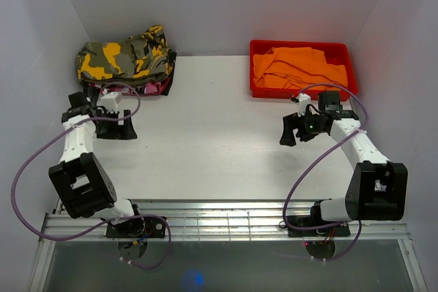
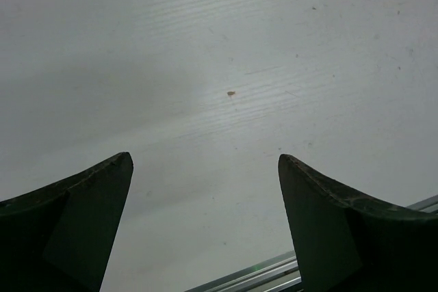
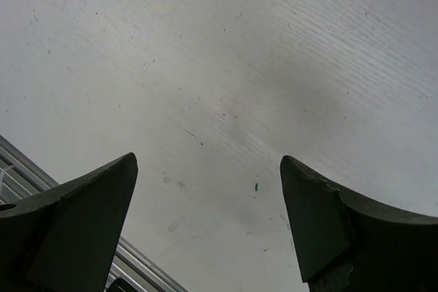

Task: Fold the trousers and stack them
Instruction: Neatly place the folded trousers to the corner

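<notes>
The trousers (image 1: 126, 58), in olive, orange-yellow and black camouflage, lie folded in a bundle at the table's far left corner, on top of a pink garment (image 1: 152, 87) whose edge peeks out beneath. My left gripper (image 1: 115, 128) hovers just in front of that pile, open and empty; in the left wrist view only bare table shows between its fingers (image 2: 82, 217). My right gripper (image 1: 293, 130) is open and empty over the table's right side, with bare table between its fingers (image 3: 89, 217).
A red tray (image 1: 257, 48) at the far right holds a crumpled plain orange garment (image 1: 298, 68). White walls close in the table at the back and sides. A metal rail (image 1: 219, 218) runs along the near edge between the arm bases.
</notes>
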Robot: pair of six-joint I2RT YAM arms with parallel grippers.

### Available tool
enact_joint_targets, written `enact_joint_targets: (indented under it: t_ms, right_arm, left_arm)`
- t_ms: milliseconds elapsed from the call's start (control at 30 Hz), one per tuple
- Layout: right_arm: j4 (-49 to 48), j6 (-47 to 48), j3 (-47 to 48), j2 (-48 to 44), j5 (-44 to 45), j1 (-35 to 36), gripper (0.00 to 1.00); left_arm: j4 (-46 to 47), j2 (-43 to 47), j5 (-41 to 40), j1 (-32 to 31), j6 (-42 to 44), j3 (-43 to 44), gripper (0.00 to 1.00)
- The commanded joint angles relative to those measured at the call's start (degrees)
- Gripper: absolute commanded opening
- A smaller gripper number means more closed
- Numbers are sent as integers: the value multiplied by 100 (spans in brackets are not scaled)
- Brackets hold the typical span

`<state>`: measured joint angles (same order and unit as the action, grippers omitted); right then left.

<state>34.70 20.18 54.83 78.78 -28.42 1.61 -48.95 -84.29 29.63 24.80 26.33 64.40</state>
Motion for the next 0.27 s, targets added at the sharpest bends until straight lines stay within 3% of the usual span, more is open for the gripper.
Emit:
enact_joint_targets:
  t_ms: [0,233]
  right_arm:
    - [46,83,-235,-258,12,-55,90]
    - [46,-23,-394,-574,-5,-55,90]
  left_arm:
    - [403,474,-70,-317,137,-366,98]
    - [527,668,113,-458,-127,-306,98]
